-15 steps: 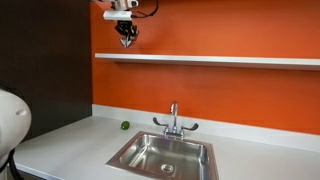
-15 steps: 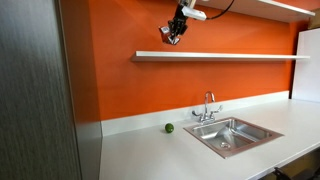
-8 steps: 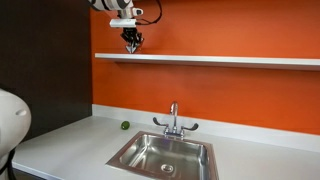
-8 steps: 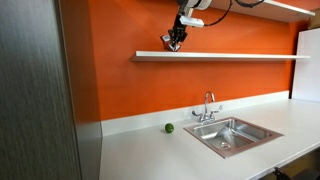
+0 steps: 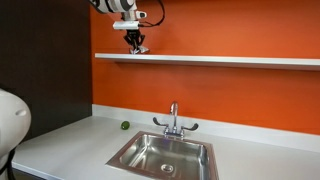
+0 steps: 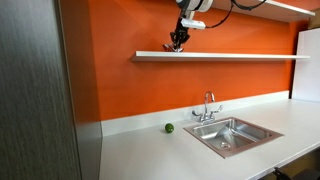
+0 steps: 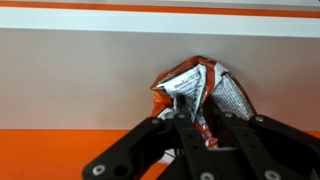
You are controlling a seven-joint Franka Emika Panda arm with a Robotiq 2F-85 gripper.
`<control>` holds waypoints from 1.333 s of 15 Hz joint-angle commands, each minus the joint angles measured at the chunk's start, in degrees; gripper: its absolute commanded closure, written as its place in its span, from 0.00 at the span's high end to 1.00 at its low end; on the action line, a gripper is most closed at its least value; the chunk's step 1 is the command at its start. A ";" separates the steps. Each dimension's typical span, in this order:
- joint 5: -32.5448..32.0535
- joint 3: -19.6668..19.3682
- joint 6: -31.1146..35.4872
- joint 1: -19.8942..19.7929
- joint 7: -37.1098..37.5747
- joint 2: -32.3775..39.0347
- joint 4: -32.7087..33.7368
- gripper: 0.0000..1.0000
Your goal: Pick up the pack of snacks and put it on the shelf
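Observation:
The pack of snacks (image 7: 200, 92) is a crumpled orange, white and red foil bag. In the wrist view it sits between my gripper's (image 7: 197, 125) black fingers, which are opening, in front of the white shelf surface (image 7: 80, 70). In both exterior views my gripper (image 5: 134, 44) (image 6: 178, 43) hangs from the arm right over the left end of the white wall shelf (image 5: 220, 60) (image 6: 230, 56), with the pack at shelf level. The pack rests on the shelf.
A steel sink (image 5: 165, 155) (image 6: 230, 133) with a faucet (image 5: 173, 118) (image 6: 208, 105) is set in the white counter below. A small green object (image 5: 125, 126) (image 6: 169, 127) lies near the orange wall. A dark cabinet panel (image 6: 35, 100) stands at the side.
My gripper with the pack has moved toward the wall and a little down, from in front of the shelf's edge to right over the shelf's left end.

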 commanded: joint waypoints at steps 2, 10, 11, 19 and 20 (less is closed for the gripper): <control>-2.20 0.17 -2.46 -0.36 2.40 0.01 1.81 0.63; -3.33 -0.09 -2.14 0.51 3.42 -4.57 -0.15 1.00; -3.40 -0.09 -2.06 0.48 3.33 -5.62 -0.99 1.00; -2.71 0.61 -12.94 -0.57 3.16 -21.09 -14.08 1.00; -2.79 0.56 -14.76 -0.72 2.94 -23.80 -16.38 1.00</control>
